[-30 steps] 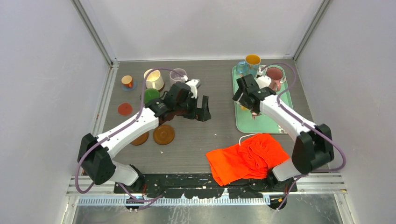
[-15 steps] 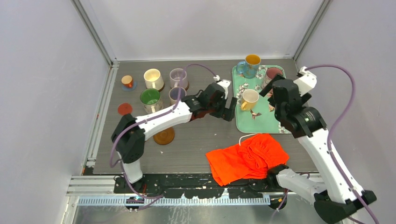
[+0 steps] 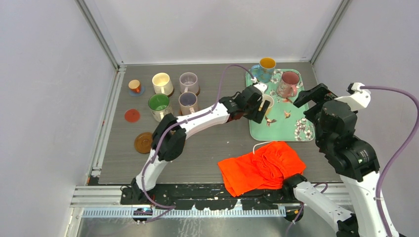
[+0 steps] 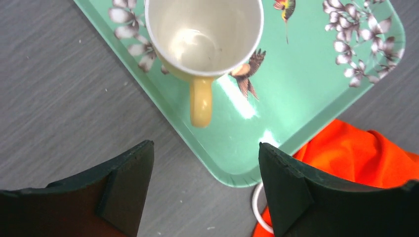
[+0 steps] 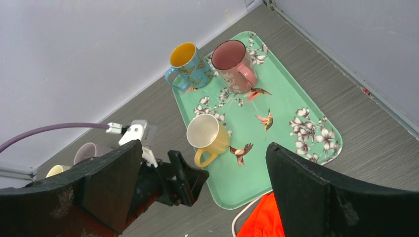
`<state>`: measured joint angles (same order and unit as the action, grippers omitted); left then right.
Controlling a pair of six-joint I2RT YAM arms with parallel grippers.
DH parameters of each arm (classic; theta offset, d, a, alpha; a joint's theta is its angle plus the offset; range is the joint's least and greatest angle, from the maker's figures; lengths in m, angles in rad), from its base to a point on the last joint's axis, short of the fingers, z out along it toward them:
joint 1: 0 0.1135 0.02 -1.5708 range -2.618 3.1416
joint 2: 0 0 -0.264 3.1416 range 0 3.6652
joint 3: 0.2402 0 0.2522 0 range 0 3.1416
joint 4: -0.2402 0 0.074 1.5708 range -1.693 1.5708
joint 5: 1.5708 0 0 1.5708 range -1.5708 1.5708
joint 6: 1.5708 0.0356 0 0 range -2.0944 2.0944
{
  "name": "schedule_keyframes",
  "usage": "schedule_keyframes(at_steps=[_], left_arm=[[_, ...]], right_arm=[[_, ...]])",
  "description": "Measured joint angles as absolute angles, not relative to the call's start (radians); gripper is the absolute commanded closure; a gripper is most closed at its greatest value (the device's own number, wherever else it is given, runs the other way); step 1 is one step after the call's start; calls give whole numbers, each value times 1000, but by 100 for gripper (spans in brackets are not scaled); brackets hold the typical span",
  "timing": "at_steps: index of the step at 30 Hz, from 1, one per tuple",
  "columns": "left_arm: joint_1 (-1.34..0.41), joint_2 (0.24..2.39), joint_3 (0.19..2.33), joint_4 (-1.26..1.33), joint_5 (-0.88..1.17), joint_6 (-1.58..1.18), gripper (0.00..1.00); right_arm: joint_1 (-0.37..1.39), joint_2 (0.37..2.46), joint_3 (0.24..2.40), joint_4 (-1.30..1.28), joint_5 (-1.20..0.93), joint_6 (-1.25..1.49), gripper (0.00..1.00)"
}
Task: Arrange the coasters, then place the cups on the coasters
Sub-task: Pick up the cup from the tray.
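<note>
On the teal tray (image 3: 281, 129) a yellow cup (image 4: 205, 34) stands, handle toward my left gripper (image 4: 205, 148), which is open at the tray's left edge with nothing between its fingers. A blue cup with orange inside (image 3: 265, 68) and a pink-maroon cup (image 3: 289, 84) stand at the tray's far end. My right gripper (image 5: 203, 148) hangs open high above the tray's right side. At the back left stand a cream cup (image 3: 162, 83), two lilac cups (image 3: 188, 81), a green-inside cup (image 3: 159, 105) and a tiny copper cup (image 3: 134, 86) on a blue coaster. A red-orange coaster (image 3: 132, 115) and a brown coaster (image 3: 144, 142) lie bare.
An orange cloth (image 3: 262, 165) with a white cord lies in front of the tray's near end. The left arm stretches across the middle of the table; its elbow (image 3: 170, 140) sits beside the brown coaster. Grey walls enclose the table on three sides.
The left arm has swung right from the cup group to the tray's edge by the yellow cup. The right arm has lifted up and to the right, away from the tray.
</note>
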<state>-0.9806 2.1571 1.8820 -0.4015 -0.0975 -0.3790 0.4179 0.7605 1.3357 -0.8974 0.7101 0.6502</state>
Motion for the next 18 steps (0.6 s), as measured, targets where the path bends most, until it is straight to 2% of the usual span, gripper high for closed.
schedule_keyframes(at_steps=[7, 12, 18], left_arm=[[-991, 2309, 2084, -479, -158, -329, 45], [-1001, 2373, 2146, -521, -185, -306, 58], [-1002, 2419, 2172, -550, -195, -293, 59]], right_arm=[[418, 733, 1348, -897, 707, 620, 0], [418, 733, 1352, -898, 705, 606, 0], [418, 733, 1352, -898, 700, 599, 0]])
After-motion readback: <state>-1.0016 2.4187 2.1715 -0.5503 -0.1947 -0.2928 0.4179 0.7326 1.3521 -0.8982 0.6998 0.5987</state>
